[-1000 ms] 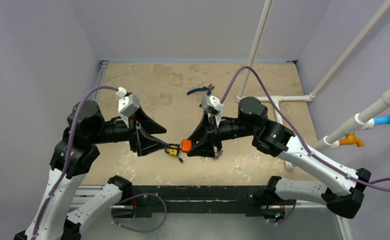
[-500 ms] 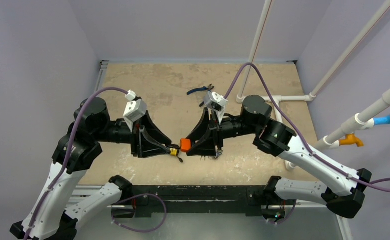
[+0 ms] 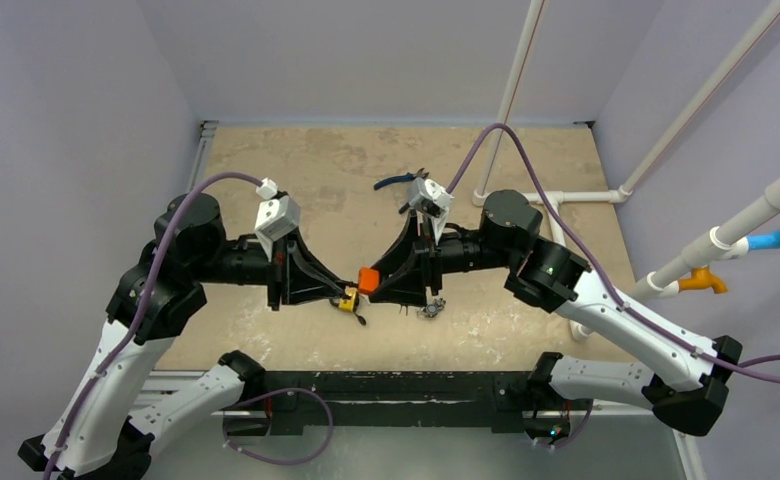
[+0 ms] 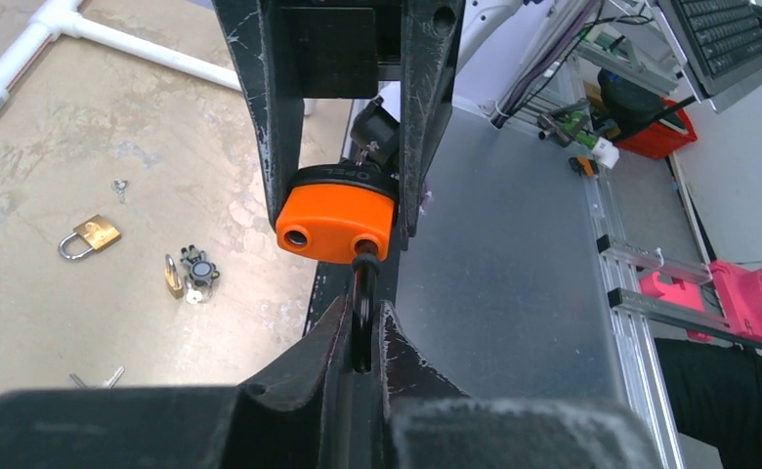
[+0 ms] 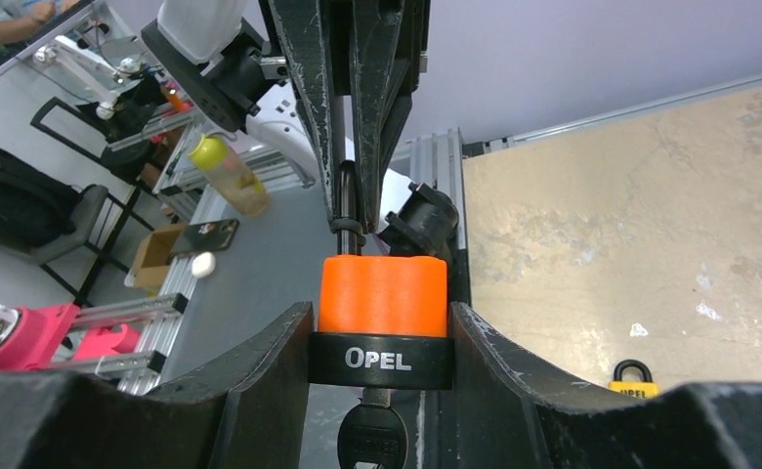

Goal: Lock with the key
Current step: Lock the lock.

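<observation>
Over the table (image 3: 296, 170), near its front edge, the overhead view shows you the right gripper (image 3: 370, 283) and left gripper (image 3: 355, 291) tip to tip, and little more. The wrist views fill in the rest. Your right gripper clamps the orange padlock (image 5: 382, 293) by its sides, clear of the table. Your left is narrowed onto its black shackle (image 4: 361, 288). Only the left wrist shows one shackle hole empty, and a brass padlock (image 4: 89, 236) lying on the table. Only the right wrist shows the key (image 5: 371, 438) seated opposite the shackle.
</observation>
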Available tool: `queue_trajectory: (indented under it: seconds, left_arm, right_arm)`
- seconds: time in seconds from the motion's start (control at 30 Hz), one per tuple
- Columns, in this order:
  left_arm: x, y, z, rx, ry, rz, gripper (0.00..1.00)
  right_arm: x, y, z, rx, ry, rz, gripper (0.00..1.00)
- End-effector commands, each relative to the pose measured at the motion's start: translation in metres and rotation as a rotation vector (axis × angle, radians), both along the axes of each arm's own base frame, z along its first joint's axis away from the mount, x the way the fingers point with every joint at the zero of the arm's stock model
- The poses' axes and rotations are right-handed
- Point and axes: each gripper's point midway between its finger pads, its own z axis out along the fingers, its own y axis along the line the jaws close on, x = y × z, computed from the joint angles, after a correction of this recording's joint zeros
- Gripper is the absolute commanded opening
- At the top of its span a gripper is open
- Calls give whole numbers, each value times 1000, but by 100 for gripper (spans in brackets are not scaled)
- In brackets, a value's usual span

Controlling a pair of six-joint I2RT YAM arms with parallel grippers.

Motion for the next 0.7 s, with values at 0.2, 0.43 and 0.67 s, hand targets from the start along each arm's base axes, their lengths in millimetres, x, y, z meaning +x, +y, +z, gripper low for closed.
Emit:
queue_trajectory:
  seconds: [0.2,0.43,0.67]
  left_arm:
    - [34,-3,33,-81,76,234,0]
    - [36,-2,83,-287,168,314,0]
    - [22,2,111,-364,157,270,0]
  right_arm:
    - [35,-8,31,97,-142,-227,85]
    - [44,-21,60,241,-219,-321,98]
    - [23,-14,87,327,-262,-179,89]
